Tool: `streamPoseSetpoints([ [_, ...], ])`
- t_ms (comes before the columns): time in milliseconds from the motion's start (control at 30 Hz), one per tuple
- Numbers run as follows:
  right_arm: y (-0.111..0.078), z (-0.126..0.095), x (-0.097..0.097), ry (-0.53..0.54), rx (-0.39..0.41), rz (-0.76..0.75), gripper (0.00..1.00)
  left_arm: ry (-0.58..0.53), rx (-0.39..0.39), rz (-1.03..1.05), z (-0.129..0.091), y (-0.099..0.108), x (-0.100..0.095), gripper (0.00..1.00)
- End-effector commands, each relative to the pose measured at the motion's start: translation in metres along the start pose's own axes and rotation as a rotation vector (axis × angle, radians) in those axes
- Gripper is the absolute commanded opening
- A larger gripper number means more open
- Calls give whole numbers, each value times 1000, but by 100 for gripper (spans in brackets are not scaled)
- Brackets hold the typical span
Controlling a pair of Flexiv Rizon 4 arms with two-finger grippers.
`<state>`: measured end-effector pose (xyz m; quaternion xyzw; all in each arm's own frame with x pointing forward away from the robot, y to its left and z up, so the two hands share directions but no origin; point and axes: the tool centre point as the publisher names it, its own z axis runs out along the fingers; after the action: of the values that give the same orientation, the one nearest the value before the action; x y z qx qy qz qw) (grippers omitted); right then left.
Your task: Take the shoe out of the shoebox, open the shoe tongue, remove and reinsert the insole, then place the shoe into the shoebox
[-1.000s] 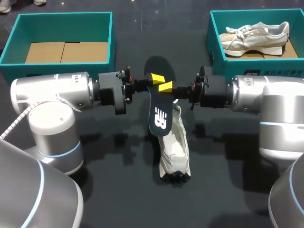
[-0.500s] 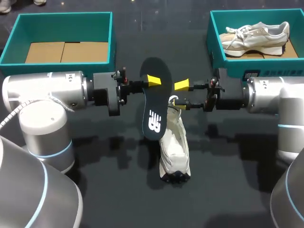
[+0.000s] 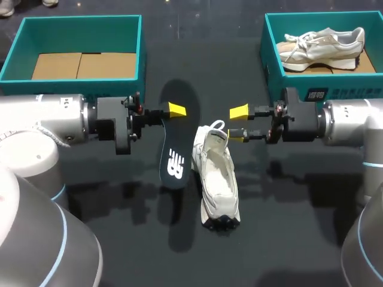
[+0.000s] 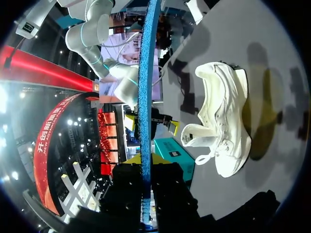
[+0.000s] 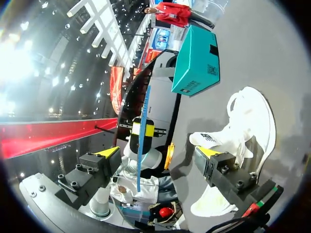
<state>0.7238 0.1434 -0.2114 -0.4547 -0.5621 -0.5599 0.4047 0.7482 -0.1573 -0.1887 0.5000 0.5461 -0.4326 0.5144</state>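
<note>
My left hand (image 3: 171, 111) pinches the insole (image 3: 175, 149) beside the shoe (image 3: 218, 179), ready for reinsertion; my right hand (image 3: 238, 123) hangs open.

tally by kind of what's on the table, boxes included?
Shoes: 2, the loose shoe and the boxed shoe
Insoles: 1, the insole
Teal shoeboxes: 2, the left box and the right box
Total: 5
</note>
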Motion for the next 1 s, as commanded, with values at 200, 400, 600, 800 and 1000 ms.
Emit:
streamPoseSetpoints([
  [200,1,-40,-1,-45,63,-177,100,14,44,-59,-10,-11,-5,0],
  [400,1,-40,-1,-45,63,-177,100,14,44,-59,-10,-11,-5,0],
  [600,1,-40,-1,-45,63,-177,100,14,44,-59,-10,-11,-5,0],
  [800,-6,-48,2,-63,97,-285,100,16,63,-72,-6,-21,-17,0],
  [1000,-19,-69,5,-106,153,-441,100,20,109,-126,-5,-39,-22,0],
])
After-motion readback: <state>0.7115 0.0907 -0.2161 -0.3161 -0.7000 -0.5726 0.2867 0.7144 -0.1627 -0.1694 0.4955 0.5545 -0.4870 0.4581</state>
